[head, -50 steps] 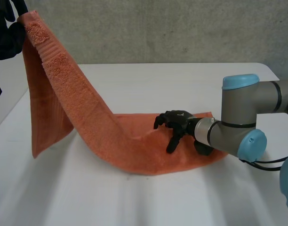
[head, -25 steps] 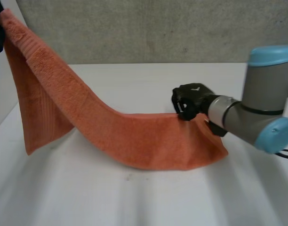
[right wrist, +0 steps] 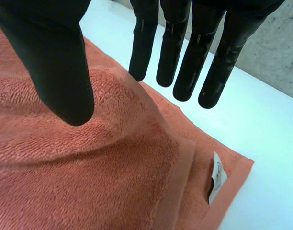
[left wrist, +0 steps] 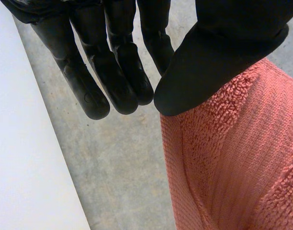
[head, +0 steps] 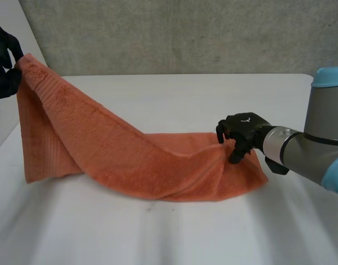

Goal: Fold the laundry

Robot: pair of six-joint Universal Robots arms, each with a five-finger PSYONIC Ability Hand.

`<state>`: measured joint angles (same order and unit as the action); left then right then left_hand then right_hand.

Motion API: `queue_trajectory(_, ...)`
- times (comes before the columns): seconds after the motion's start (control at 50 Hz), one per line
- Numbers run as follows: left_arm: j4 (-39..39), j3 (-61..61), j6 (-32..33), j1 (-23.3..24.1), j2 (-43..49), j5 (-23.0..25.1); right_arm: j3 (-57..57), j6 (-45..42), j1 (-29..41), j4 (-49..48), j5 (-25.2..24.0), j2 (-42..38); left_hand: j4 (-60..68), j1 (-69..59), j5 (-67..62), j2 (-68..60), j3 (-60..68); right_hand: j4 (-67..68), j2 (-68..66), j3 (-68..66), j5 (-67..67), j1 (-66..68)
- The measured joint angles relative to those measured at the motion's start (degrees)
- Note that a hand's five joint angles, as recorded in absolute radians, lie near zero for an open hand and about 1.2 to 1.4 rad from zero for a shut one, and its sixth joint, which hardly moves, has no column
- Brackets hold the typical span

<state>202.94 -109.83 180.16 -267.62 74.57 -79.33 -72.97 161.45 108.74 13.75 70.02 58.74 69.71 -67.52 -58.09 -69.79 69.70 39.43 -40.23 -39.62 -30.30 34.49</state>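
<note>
While the left hand [head: 3, 77] held one end of the orange towel [head: 130, 160] up off the tabletop [head: 174, 94], pinched under its thumb, the rest sloped down and lay flat beneath the right hand [head: 243, 130]. That hand was about half open, its straight fingertips [right wrist: 139, 67] at a ridge in the cloth, near the white label [right wrist: 216, 175].

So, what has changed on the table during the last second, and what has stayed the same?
The left hand has lowered the raised corner of the towel, which it keeps pinched. The right hand left the towel's middle, where its fingers pressed, and moved to the far edge near the right end, fingers straight. The towel's right part stays lying on the table.
</note>
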Motion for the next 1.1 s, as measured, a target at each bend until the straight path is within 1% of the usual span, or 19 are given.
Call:
queue_trajectory(0.08,-0.36,-0.33,0.05,0.13,-0.74,-0.03,0.81,0.91,0.44,-1.32,-0.08,-1.26,0.01,0.0,0.0,0.0,0.0,-2.59,2.41,2.58,2.85,-2.11)
queue_trajectory(0.16,-0.49,-0.7,0.09,0.18,-1.02,-0.04,2.26,0.91,1.39,-2.43,-0.09,-2.94,0.0,0.0,0.0,0.0,0.0,-10.62,11.38,10.9,11.31,-8.95)
queue_trajectory(0.44,-0.53,-1.65,0.11,0.12,-1.2,-0.04,10.9,0.88,4.05,-1.01,0.34,-9.84,0.0,0.0,0.0,0.0,0.0,-13.85,13.95,13.6,14.52,-11.32)
queue_trajectory(0.54,-0.53,-1.87,0.1,0.06,-1.39,-0.03,15.05,1.97,4.3,1.36,0.21,-13.65,0.01,0.0,0.0,0.0,0.0,-13.83,13.94,13.59,14.52,-11.32)
queue_trajectory(0.58,-0.53,-1.87,0.1,0.06,-1.39,-0.03,15.05,1.97,4.3,1.36,0.21,-13.65,0.01,0.0,0.0,0.0,0.0,-13.83,13.94,13.59,14.52,-11.32)
queue_trajectory(0.6,-0.5,-1.92,0.1,0.0,-1.44,0.0,17.2,2.97,4.52,3.12,0.08,-15.5,0.01,0.0,0.0,0.0,0.0,-13.83,13.94,13.59,14.52,-11.32)
queue_trajectory(0.62,-0.45,-2.04,0.11,-0.13,-1.37,0.07,19.3,4.03,4.7,5.0,-0.11,-17.23,0.0,0.0,0.0,0.0,0.0,-7.97,8.72,8.19,9.12,-7.12)
queue_trajectory(0.66,-0.38,-2.13,0.13,-0.23,-1.26,0.13,20.61,4.64,4.78,6.08,-0.25,-18.19,0.0,0.0,0.0,0.0,0.0,-3.48,4.17,3.67,4.99,-3.23)
queue_trajectory(0.68,-0.27,-2.24,0.17,-0.37,-1.0,0.2,22.48,5.44,4.86,7.56,-0.45,-19.4,0.01,0.0,0.0,0.0,0.0,11.2,-11.7,-10.98,-9.18,9.77)
queue_trajectory(0.7,-0.2,-2.25,0.18,-0.41,-0.87,0.23,23.25,5.73,4.88,8.07,-0.52,-19.83,0.0,0.0,0.0,0.0,0.0,11.2,-11.7,-10.98,-9.18,9.77)
queue_trajectory(0.72,-0.13,-2.26,0.2,-0.47,-0.74,0.27,23.96,5.97,4.89,8.53,-0.56,-20.17,0.01,0.0,0.0,0.0,0.0,15.79,-15.42,-15.54,-13.73,13.68)
queue_trajectory(0.74,0.05,-2.21,0.22,-0.55,-0.42,0.35,24.97,6.28,4.91,8.98,-0.61,-20.57,0.0,0.0,0.0,0.0,0.0,25.32,-25.14,-24.89,-23.24,21.02)
queue_trajectory(0.8,0.87,-1.47,0.26,-0.75,1.01,0.63,30.04,7.55,4.91,10.4,-0.57,-21.63,0.01,0.0,0.0,0.0,0.0,28.29,-27.33,-27.74,-25.58,21.85)
queue_trajectory(0.84,2.16,0.21,0.29,-0.84,3.1,0.9,34.87,8.63,4.84,10.55,-0.27,-21.3,0.0,0.0,0.0,0.0,0.0,28.71,-27.39,-28.08,-25.7,21.85)
queue_trajectory(0.88,2.59,0.8,0.3,-0.83,3.72,0.96,36.21,8.96,4.81,10.42,-0.12,-21.06,0.0,0.0,0.0,0.0,0.0,28.71,-27.39,-28.08,-25.7,21.85)
queue_trajectory(0.9,4.25,3.28,0.31,-0.65,6.0,1.12,41.25,10.35,4.67,9.09,0.8,-19.41,0.0,0.0,0.0,0.0,0.0,28.82,-27.39,-28.08,-25.75,21.85)
queue_trajectory(0.96,7.46,8.71,0.14,-0.09,9.54,1.0,46.59,12.54,4.42,4.04,3.51,-15.3,0.0,0.0,0.0,0.0,0.02,28.83,-27.39,-28.08,-25.79,21.85)
queue_trajectory(1.02,10.45,14.36,-0.43,0.51,12.37,0.54,46.82,13.97,4.14,-4.28,6.66,-9.58,0.0,0.0,0.0,0.0,0.02,28.83,-27.39,-28.08,-25.79,21.85)
queue_trajectory(1.1,13.46,21.69,-2.79,1.32,15.3,-1.13,39.09,14.39,3.75,-17.19,9.12,0.07,0.01,0.0,0.0,0.0,0.03,28.84,-27.39,-28.08,-25.82,21.85)
